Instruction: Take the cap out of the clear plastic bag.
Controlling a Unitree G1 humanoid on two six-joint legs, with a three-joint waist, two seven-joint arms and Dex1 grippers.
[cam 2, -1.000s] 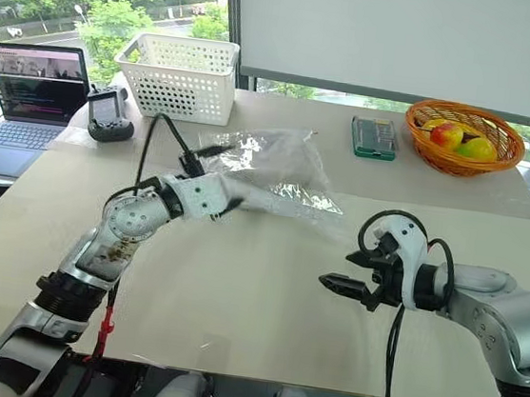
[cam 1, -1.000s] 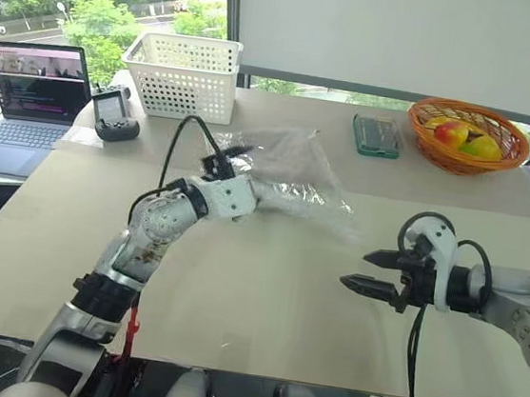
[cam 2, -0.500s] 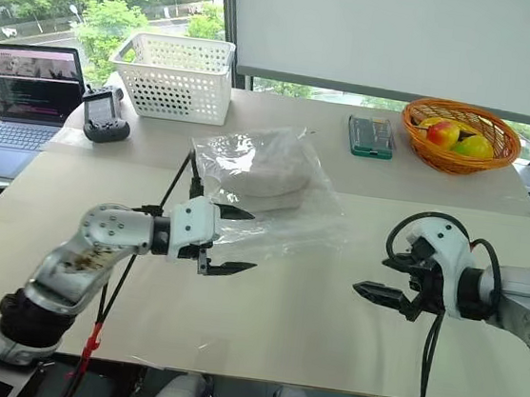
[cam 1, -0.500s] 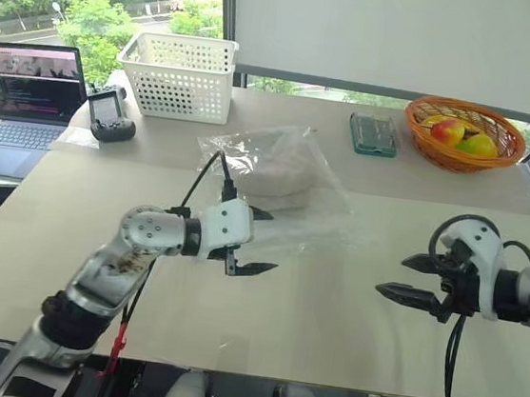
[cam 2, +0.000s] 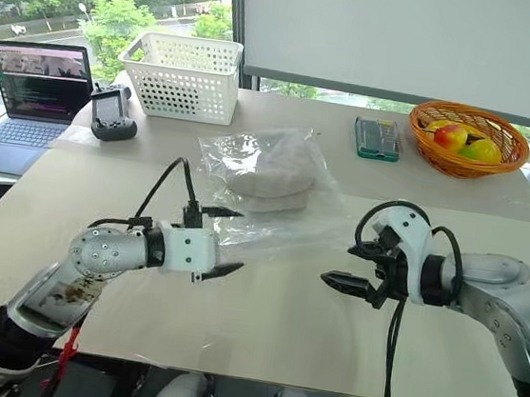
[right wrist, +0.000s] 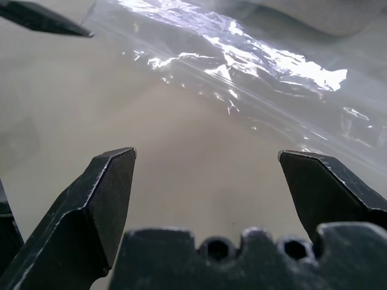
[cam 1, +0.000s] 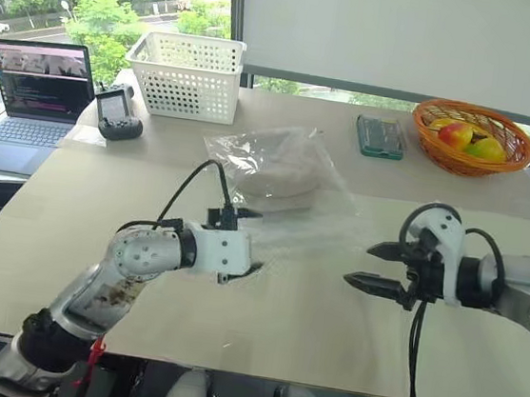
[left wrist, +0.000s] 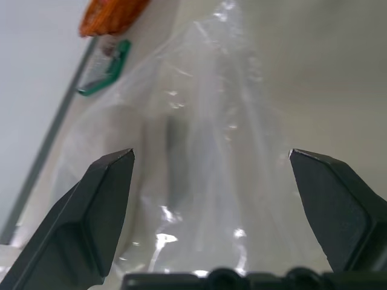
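Note:
The clear plastic bag (cam 1: pixel 289 201) lies flat at the middle of the table, and the cap (cam 1: pixel 276 164), pale beige, sits inside its far part. My left gripper (cam 1: pixel 250 243) hovers open at the bag's near left edge with nothing between its fingers. In the left wrist view the bag (left wrist: pixel 211 121) spreads ahead of the open left gripper (left wrist: pixel 211 152), and the cap (left wrist: pixel 115 139) shows as a pale bulge. My right gripper (cam 1: pixel 363 265) is open and empty just right of the bag's near corner. The right wrist view shows the bag's glossy edge (right wrist: pixel 254 60) beyond the right gripper (right wrist: pixel 207 154).
A white perforated basket (cam 1: pixel 185 74) stands at the back left, next to a handheld controller (cam 1: pixel 120 113) and an open laptop (cam 1: pixel 32 95). A green case (cam 1: pixel 379 137) and a wicker fruit basket (cam 1: pixel 466 135) sit at the back right.
My left gripper has drawn back from over the bag towards the table's near side, still open and empty. The bag with the cap stays on the table. The right gripper has hardly moved.

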